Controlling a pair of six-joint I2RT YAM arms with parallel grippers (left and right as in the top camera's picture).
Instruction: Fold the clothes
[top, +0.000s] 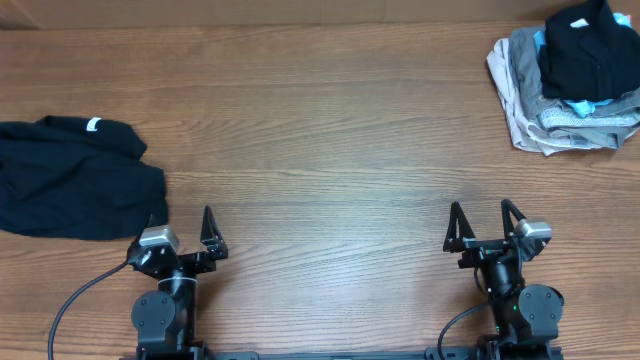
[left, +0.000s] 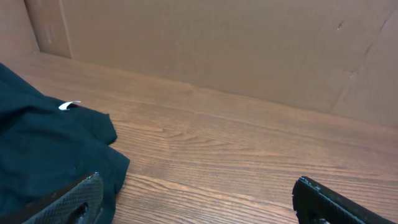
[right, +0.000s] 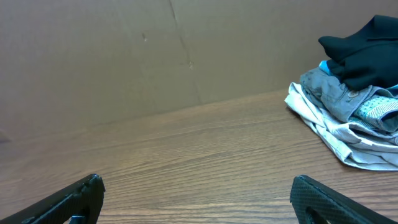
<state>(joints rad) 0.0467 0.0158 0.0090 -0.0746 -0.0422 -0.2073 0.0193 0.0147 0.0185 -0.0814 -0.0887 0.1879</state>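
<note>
Garment (top: 70, 180), black, crumpled, just beside left gripper (top: 180, 216)

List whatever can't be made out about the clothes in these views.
Black garment: overhead, left edge cuts it off; type and full spread unknown.
White tag on it: too small to read in any view.
Clothes pile: overhead and right wrist, black top piece covers lower layers, right edge clips it; piece count unclear.

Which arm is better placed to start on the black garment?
Left, probably. The black cloth garment lies right beside the open left gripper; the open right gripper sits far across the wooden table, nearer the pile of mixed clothes.
</note>
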